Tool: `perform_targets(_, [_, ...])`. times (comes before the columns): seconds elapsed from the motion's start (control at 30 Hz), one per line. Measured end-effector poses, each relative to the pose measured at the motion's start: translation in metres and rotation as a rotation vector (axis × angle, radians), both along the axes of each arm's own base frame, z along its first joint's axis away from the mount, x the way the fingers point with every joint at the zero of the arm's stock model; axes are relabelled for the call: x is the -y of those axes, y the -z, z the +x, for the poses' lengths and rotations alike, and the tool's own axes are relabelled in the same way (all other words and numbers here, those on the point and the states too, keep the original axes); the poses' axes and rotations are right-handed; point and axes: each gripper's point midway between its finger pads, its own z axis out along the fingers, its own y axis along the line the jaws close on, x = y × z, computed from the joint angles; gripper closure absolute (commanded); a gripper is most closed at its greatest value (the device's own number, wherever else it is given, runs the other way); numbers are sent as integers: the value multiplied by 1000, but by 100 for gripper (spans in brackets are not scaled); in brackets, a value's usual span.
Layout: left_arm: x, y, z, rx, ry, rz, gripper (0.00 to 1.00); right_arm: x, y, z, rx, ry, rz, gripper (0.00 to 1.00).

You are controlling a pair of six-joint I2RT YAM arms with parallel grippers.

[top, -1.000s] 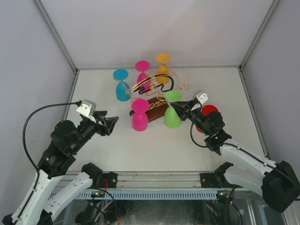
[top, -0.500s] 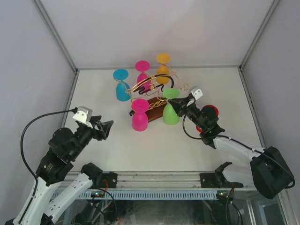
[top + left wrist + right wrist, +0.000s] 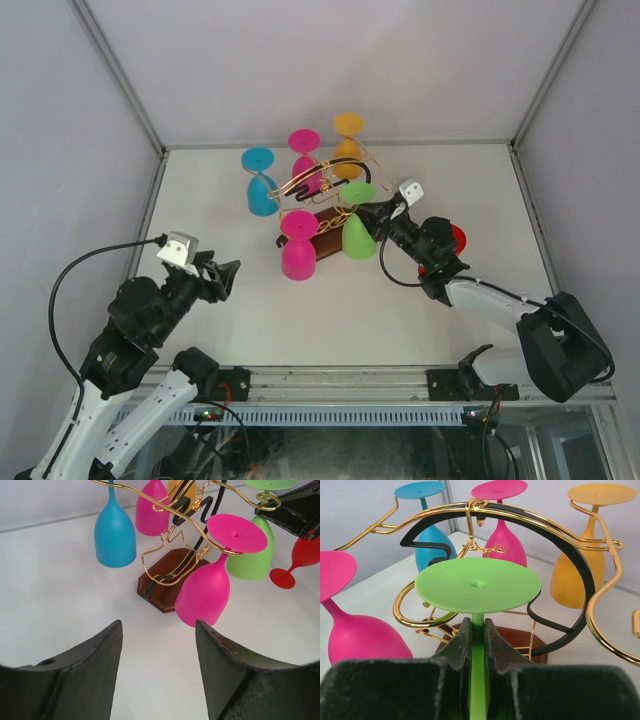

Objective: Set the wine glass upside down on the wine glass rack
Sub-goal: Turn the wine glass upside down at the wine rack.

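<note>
Tightly, right pincer (image 3: 476,626) on green glass (image 3: 478,584) stem, rack curl (image 3: 396,610) beside

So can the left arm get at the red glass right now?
Probably not: the red glass stands beyond the rack and the green glass clamped in the right fingers, which block a straight path.

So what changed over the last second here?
The right gripper, shut on the green glass, carried it left, in toward the rack. The left gripper, open and empty, pulled back toward the near edge. Nothing was taken hold of or let go. The rack and the other glasses stayed put.
</note>
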Motion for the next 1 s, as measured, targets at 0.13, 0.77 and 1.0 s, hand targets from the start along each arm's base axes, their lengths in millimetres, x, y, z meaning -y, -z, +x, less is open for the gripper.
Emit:
perform_targets(0.13, [0, 0, 0, -1, 0, 0, 36, -5, 2, 1, 0, -24, -11, 100])
perform_targets(0.77, [1, 2, 0, -7, 4, 4, 36, -25, 4, -6, 13, -151, -39, 100])
perform_targets(1.0, [2, 3, 1, -13, 5, 6, 36, -31, 4, -12, 28, -209, -45, 100])
